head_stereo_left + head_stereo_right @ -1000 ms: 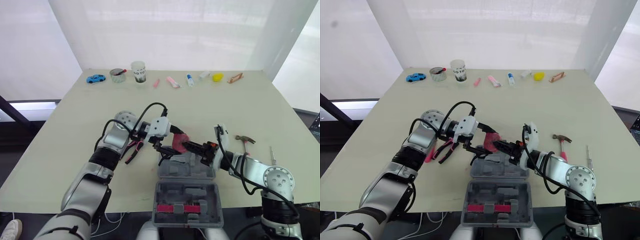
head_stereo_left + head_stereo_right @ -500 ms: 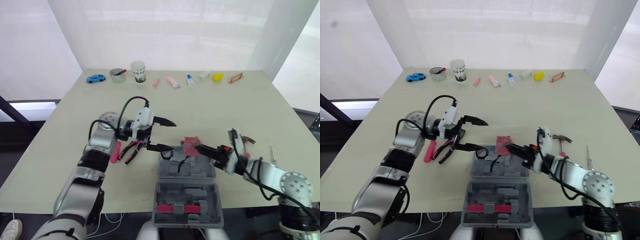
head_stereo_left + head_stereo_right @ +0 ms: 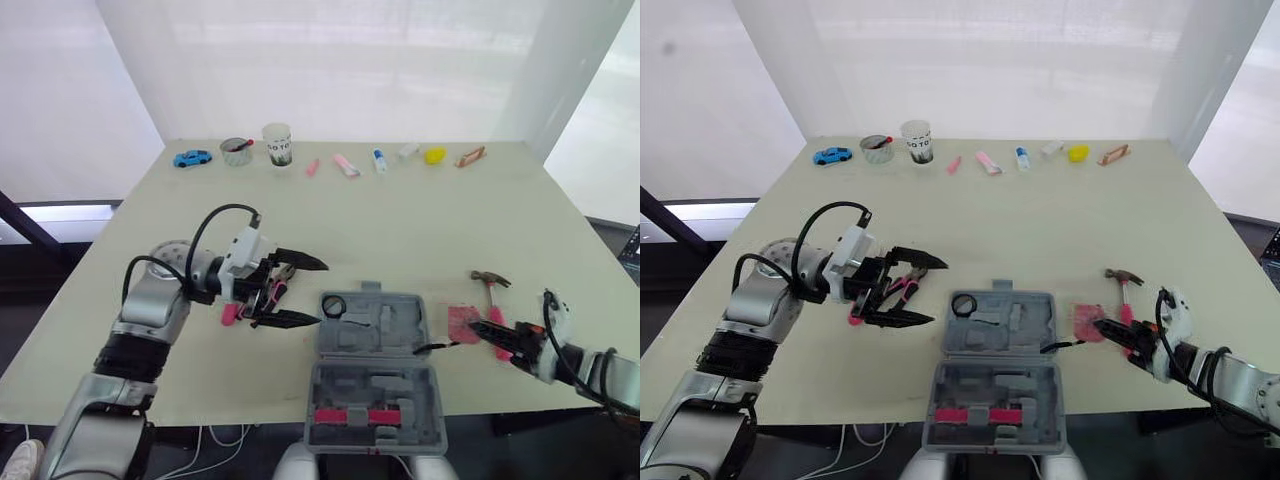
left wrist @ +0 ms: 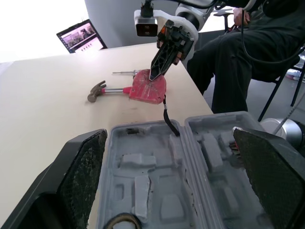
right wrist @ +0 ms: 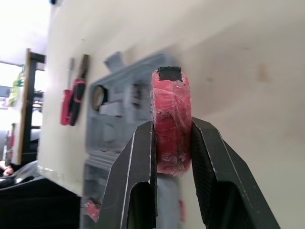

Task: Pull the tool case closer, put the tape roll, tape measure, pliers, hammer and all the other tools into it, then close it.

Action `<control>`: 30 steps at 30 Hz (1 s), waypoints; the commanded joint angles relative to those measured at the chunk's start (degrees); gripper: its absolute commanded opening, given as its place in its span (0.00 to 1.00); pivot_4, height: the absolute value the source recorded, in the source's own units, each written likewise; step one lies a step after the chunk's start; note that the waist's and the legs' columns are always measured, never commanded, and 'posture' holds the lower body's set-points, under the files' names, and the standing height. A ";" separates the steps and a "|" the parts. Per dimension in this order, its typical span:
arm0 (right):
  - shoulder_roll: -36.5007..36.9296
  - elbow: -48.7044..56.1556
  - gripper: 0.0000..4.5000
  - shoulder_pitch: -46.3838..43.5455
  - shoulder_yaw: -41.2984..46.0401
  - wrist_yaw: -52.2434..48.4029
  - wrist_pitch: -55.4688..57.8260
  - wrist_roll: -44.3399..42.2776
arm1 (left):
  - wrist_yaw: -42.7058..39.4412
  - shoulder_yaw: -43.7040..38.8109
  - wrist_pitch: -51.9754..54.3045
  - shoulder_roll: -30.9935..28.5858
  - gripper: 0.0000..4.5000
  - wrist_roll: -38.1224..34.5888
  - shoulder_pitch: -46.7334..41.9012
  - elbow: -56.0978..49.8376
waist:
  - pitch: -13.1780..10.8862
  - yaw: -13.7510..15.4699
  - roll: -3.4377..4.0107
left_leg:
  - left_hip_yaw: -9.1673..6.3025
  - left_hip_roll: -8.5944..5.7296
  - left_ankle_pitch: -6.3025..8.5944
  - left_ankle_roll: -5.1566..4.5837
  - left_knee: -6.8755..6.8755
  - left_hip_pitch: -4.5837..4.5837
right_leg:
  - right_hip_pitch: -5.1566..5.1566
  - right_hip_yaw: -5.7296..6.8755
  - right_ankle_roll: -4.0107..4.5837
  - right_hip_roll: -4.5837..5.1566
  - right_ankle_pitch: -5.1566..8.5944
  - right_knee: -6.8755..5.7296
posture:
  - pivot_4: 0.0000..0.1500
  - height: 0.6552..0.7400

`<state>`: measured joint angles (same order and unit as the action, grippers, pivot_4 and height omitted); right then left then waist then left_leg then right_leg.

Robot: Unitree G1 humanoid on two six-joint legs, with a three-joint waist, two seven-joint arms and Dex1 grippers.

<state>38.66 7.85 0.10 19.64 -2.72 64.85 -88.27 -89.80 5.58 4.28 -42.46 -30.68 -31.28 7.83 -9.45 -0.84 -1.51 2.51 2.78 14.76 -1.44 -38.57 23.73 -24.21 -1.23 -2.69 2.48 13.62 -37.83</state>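
The grey tool case [image 3: 376, 338] lies open near the table's front edge, with a black tape roll [image 3: 333, 305] in its far-left corner. To its right, low over the table, my right gripper [image 3: 476, 326] is shut on a red tape measure [image 5: 170, 119] whose black strap trails onto the case. Just beyond it lies the hammer [image 3: 490, 282]. Left of the case my left gripper [image 3: 320, 292] is open and holds nothing. The red-and-black pliers [image 3: 272, 291] and a pink-handled tool [image 3: 231, 311] lie under that gripper.
A blue toy car [image 3: 191, 157], two cups [image 3: 277, 143] and several small items line the far edge. A thin screwdriver [image 4: 125, 72] lies beside the hammer. In the left wrist view a seated person [image 4: 248, 52] and a laptop [image 4: 82, 37] are past the table's right side.
My right gripper carried the tape measure from over the case to the table on its right. My left gripper drew back left from the case and stands open by the pliers.
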 commanded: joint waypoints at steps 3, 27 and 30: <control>0.14 -1.03 0.10 2.15 -0.61 -5.29 0.27 4.58 | -1.86 -2.46 1.68 -1.64 1.00 -2.53 2.34 -6.26 | 0.00 0.06 0.00 | -0.01 0.00 0.00 0.00 0.00 -0.01 | 0.00 0.00 0.00 -0.02 0.00 -0.01 | 1.00 1.00; 5.31 5.01 0.97 7.81 2.23 -15.78 0.19 13.67 | -1.47 -2.73 3.88 -2.77 1.00 -3.32 5.47 -10.23 | 0.03 0.19 0.00 | 0.06 -0.01 0.00 0.00 -0.10 -0.01 | 0.02 -0.15 -0.10 -0.05 -0.05 0.02 | 1.00 1.00; 8.74 9.25 0.97 9.58 0.08 -24.93 -5.41 21.06 | -1.89 -3.02 3.06 -3.25 1.00 -2.77 5.07 -9.18 | 0.02 0.20 0.00 | 0.03 -0.01 0.00 0.00 -0.10 0.00 | 0.02 -0.13 -0.10 -0.07 -0.05 0.02 | 1.00 1.00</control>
<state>46.00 13.93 9.08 20.24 -22.89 62.61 -70.27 -89.70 4.46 8.14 -45.26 -33.18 -25.61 -1.27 -9.43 -0.64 -1.51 2.55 2.77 14.76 -1.44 -38.68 23.72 -24.19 -1.36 -2.80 2.41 13.57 -37.81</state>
